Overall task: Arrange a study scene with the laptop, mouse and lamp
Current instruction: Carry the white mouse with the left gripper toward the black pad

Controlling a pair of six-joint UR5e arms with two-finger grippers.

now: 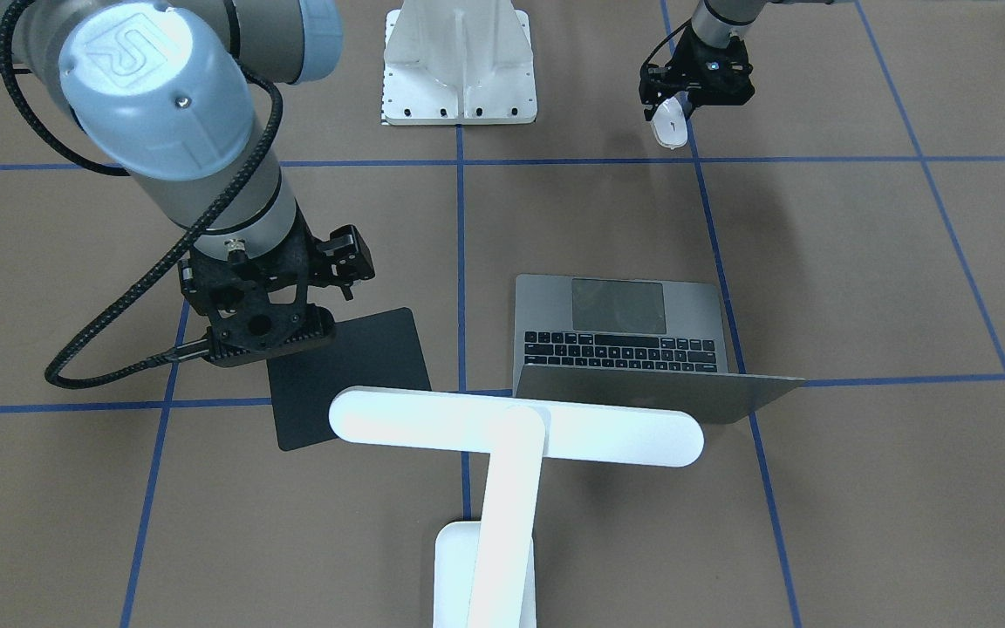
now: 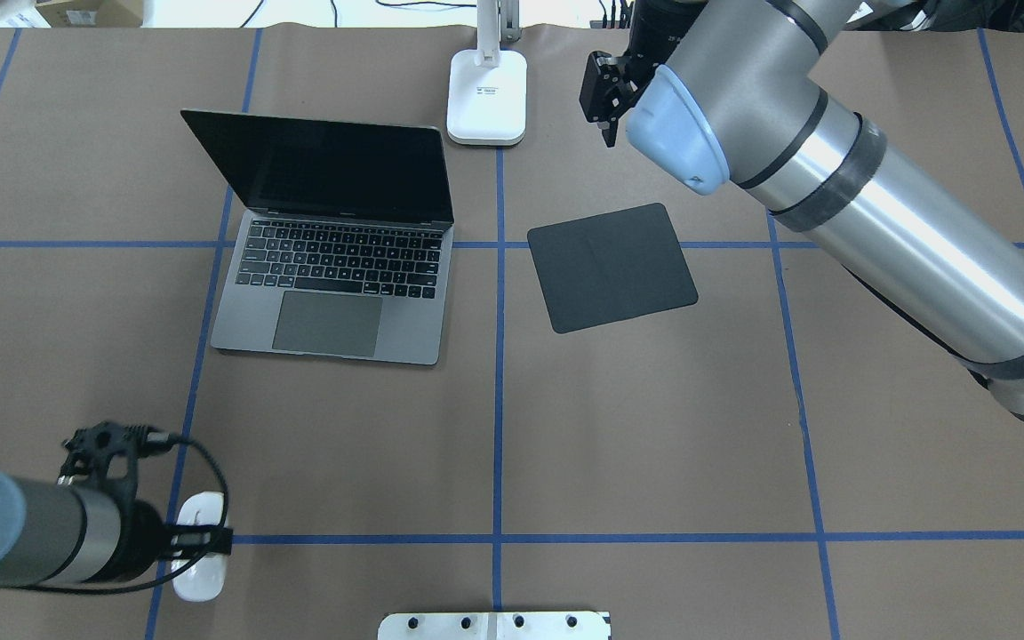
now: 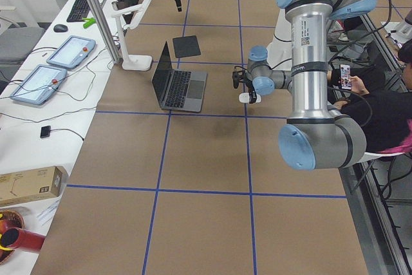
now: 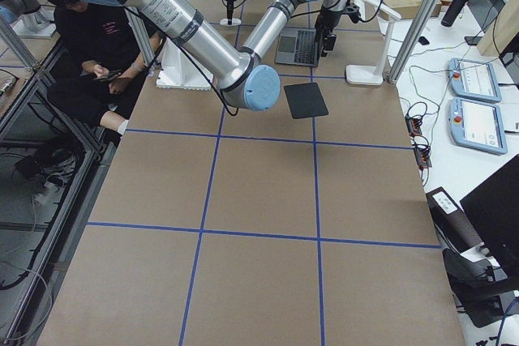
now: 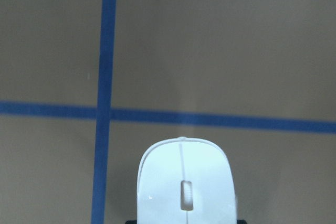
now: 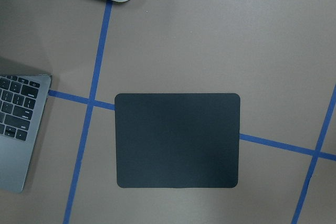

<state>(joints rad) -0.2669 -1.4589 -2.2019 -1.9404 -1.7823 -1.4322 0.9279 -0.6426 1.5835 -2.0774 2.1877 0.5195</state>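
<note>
1. The left hand (image 2: 201,537) was closed on the mouse (image 2: 199,576) — well apart from the laptop (image 2: 334,293), off its trackpad side.
2. The right hand (image 1: 269,347) hung near the mouse pad (image 2: 612,267) beside the laptop; it was open.
3. The lamp (image 1: 511,427) stood just beside the laptop's screen, on the worktop (image 2: 654,444).

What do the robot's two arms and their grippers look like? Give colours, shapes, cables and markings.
Both are round silver-grey tubes with pale blue joint caps. The right arm has an embossed logo on one cap, and a black braided cable loops to its wrist. The left arm also carries a black cable. The right gripper and left gripper are black and angular.
</note>
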